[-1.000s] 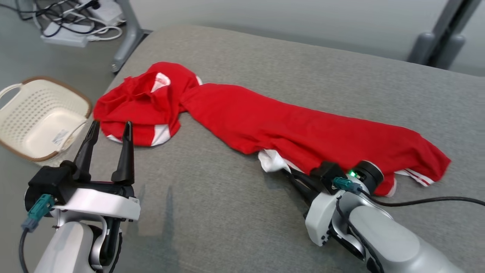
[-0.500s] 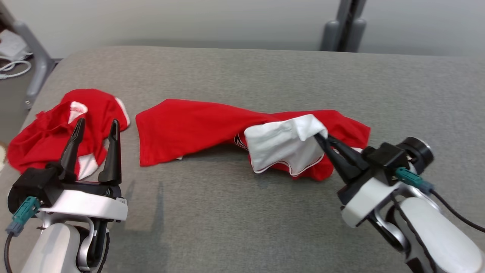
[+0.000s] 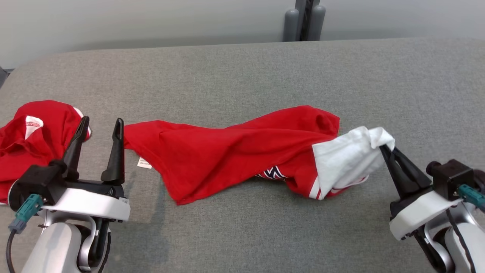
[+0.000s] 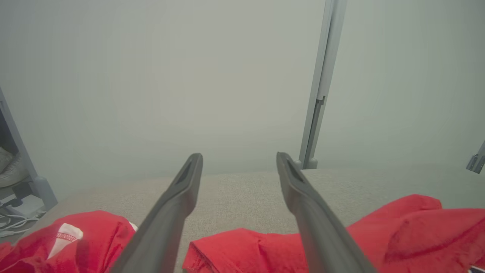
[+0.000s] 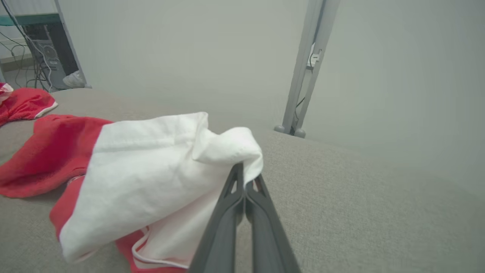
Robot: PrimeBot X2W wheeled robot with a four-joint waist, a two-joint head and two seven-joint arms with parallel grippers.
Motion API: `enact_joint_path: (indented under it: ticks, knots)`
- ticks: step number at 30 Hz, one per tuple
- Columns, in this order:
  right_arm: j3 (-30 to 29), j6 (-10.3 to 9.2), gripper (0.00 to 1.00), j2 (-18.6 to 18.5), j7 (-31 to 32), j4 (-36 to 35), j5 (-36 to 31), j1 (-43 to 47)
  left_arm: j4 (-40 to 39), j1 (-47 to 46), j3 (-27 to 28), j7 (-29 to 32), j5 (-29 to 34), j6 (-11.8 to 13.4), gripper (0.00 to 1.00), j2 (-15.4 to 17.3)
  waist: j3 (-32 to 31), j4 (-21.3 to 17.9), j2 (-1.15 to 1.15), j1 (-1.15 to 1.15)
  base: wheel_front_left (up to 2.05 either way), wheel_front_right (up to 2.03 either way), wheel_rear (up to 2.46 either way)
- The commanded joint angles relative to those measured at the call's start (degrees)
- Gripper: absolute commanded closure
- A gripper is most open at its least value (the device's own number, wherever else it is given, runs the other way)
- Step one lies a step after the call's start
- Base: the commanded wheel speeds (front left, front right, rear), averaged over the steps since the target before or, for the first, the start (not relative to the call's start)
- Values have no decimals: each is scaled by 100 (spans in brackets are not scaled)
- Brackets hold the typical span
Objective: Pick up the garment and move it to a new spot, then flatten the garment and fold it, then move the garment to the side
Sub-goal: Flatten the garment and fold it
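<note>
The garment (image 3: 235, 151) is a red shirt with a white sleeve, stretched in a long bunched strip across the grey table (image 3: 242, 76). My right gripper (image 3: 384, 147) is shut on the white sleeve (image 3: 346, 161) at the shirt's right end, lifting it slightly; the right wrist view has the sleeve (image 5: 151, 174) pinched at my gripper (image 5: 244, 175). My left gripper (image 3: 101, 123) stands open near the shirt's left end, above the cloth and holding nothing. In the left wrist view its fingers (image 4: 182, 197) frame the shirt's red edge (image 4: 235, 252).
A second red garment (image 3: 26, 136) lies crumpled at the table's left edge, just left of my left gripper, also seen as a red heap (image 4: 64, 242). A grey post (image 3: 303, 19) stands behind the table. Bare grey surface lies in front and to the far right.
The head camera has swung right. My right gripper has dragged the shirt rightward by its white sleeve, pulling it away from the second red garment and stretching it out. The left gripper stays open.
</note>
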Motion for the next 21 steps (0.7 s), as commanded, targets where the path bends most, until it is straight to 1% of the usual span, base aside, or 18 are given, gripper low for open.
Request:
enact_joint_path:
  ticks: [1,6,7,8,9,10,14,21]
  knots:
    - [-97,-1,100,96,-150,265,51,73,-14,-18,-30,15,0,-29,0,8,69,-44,0,0,0,0,0]
    - [-164,-1,100,403,-521,1224,145,-99,-27,-75,-104,32,-2,-36,0,-15,204,-81,0,0,0,0,0]
    - [-161,-1,67,457,-573,1405,167,-139,-30,-83,-119,42,1,-41,0,-13,223,-81,0,0,0,0,0]
    - [-152,-1,37,518,-620,1560,193,-180,-36,-93,-127,47,0,-40,0,-8,243,-82,0,0,0,0,0]
    - [-145,-1,4,563,-663,1708,207,-214,-42,-100,-131,47,-1,-41,0,0,257,-84,0,0,0,0,0]
    - [-151,-1,0,591,-702,1834,216,-242,-51,-102,-134,49,3,-36,0,7,270,-89,0,0,0,0,0]
    - [-278,-1,0,686,-837,2186,239,-310,-64,-111,-141,47,20,-9,0,43,300,-107,0,0,0,0,0]
    - [-560,-1,0,653,-943,2281,197,-117,-97,-1,-108,12,29,73,0,61,233,-154,0,0,0,0,0]
